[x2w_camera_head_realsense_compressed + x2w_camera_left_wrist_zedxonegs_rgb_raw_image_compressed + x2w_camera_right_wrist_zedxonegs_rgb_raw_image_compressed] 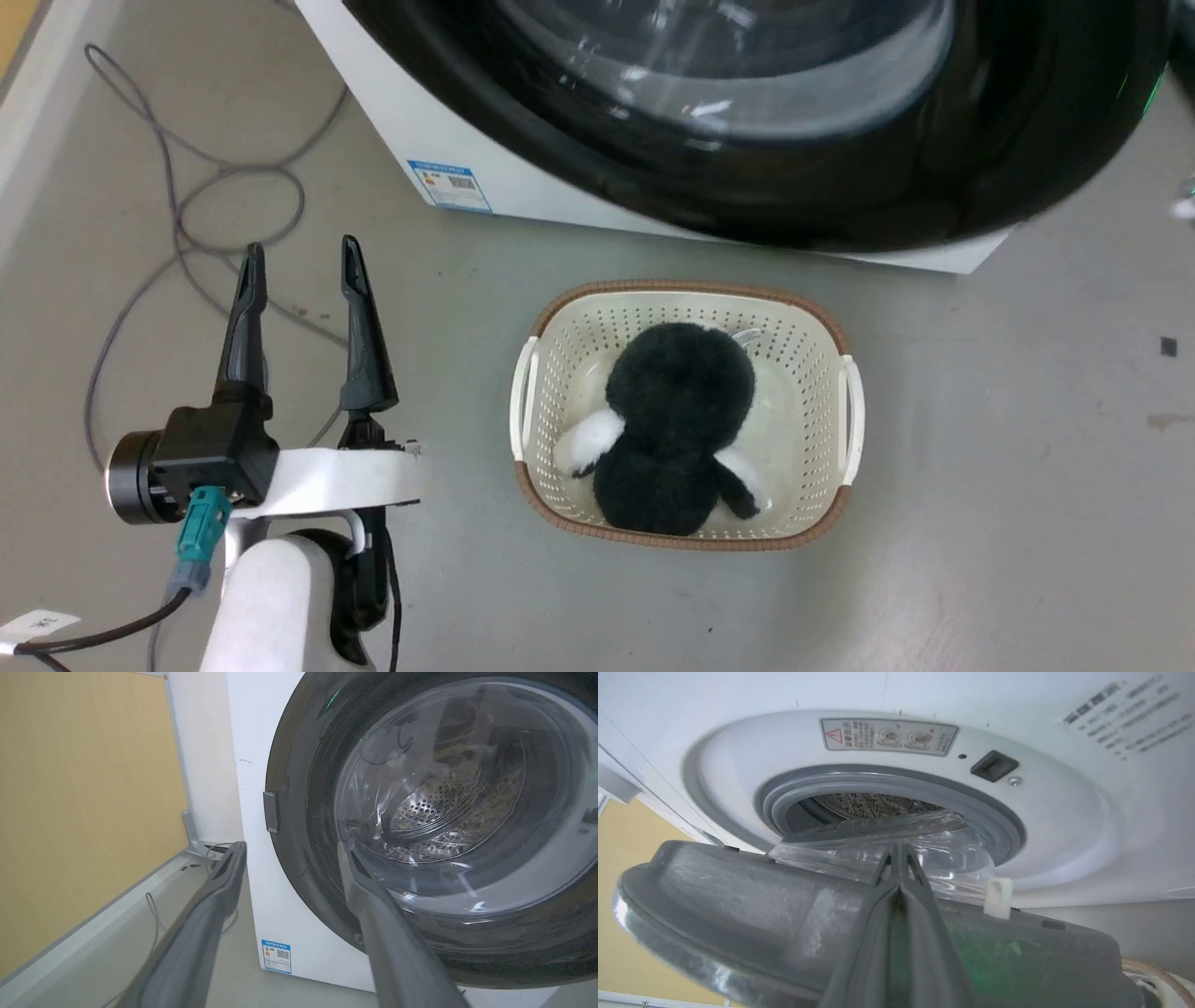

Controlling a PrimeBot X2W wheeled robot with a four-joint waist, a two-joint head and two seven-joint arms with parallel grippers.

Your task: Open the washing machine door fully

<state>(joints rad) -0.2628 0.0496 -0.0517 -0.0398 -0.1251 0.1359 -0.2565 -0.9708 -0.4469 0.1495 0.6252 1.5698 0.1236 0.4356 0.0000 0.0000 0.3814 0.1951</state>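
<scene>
Dark fingers of the right gripper [896,854] lie pressed together with nothing visible between them. In the right wrist view they rest along the grey inner face of the washing machine door [738,914], with their tips at the foot of its clear glass bowl. A small white latch tab [998,897] stands on the door just right of them. The door is ajar: its bowl is drawn partly out of the grey rubber ring [859,784], behind which the perforated drum [864,805] shows in the white washing machine [1069,826].

The left gripper [301,254] hovers over the grey floor [980,485] with its fingers spread apart and empty, short of the washer's lower left corner and its blue label [450,185]. The door's glossy black rim lies well apart from it, ahead and to its right. A cream basket [850,411] holding a black and white plush toy [677,420] sits on the floor in front of the door, to the right of the left gripper. A grey cable [177,215] loops on the floor beyond the left fingers.
</scene>
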